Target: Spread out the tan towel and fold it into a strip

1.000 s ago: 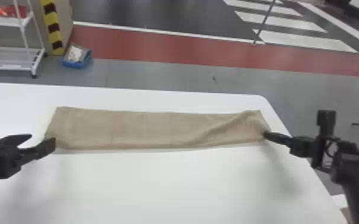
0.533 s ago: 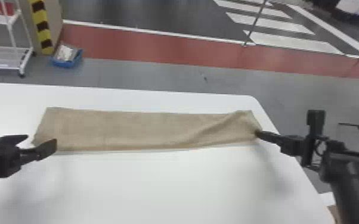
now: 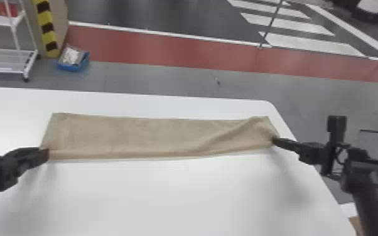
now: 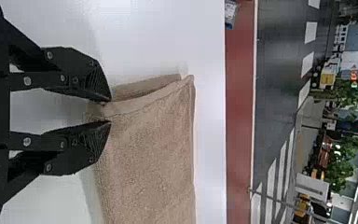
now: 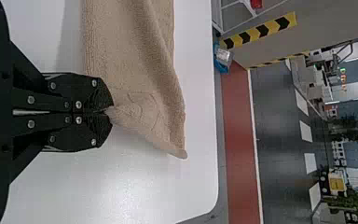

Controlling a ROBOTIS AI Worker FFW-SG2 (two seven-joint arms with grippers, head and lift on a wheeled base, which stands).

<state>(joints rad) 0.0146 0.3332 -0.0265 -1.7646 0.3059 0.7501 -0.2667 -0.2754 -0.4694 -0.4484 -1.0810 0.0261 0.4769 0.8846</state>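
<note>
The tan, long, flat cloth towel [image 3: 153, 135] lies on the white, smooth tabletop [image 3: 179, 201], towards its far edge. Over the table's left side, the black two-fingered left gripper [image 4: 109, 111] has narrowed its wide spread; its fingers now stand slightly apart around the towel's near corner. By the table's right edge, the black right gripper [image 5: 110, 111] pinches the other near corner. A two-handed lift or fold seems close.

From our head we look forward and down over the table [image 3: 179, 194]. Our wrist views, sideways and closer, share its towel [image 3: 153, 135] and red floor [image 3: 166, 51].
</note>
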